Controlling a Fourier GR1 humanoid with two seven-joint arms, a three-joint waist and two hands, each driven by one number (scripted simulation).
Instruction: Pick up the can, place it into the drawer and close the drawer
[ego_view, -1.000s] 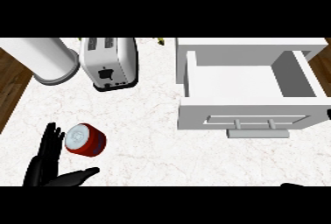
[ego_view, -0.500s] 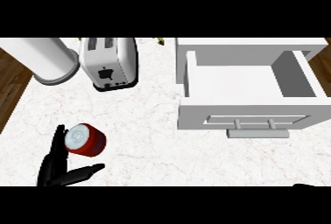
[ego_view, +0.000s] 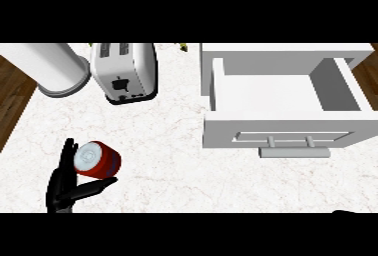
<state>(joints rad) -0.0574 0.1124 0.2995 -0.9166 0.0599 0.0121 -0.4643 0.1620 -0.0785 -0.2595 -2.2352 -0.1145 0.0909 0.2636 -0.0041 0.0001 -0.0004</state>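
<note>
While the can stands upright on the counter, far left of the open drawer, head view shows left hand touching its left flank, fingers straight, thumb spread below, nothing grasped. Right hand barely visible bottom right, fingers unreadable; left is nearer.

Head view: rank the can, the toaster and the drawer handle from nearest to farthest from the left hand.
1. The can, red with a pale top, stands right beside the left hand at lower left, between the fingers and the thumb.
2. The toaster, at the counter's back, up and slightly right of the hand.
3. The drawer handle, far across to the right, on the open drawer's front.
</note>
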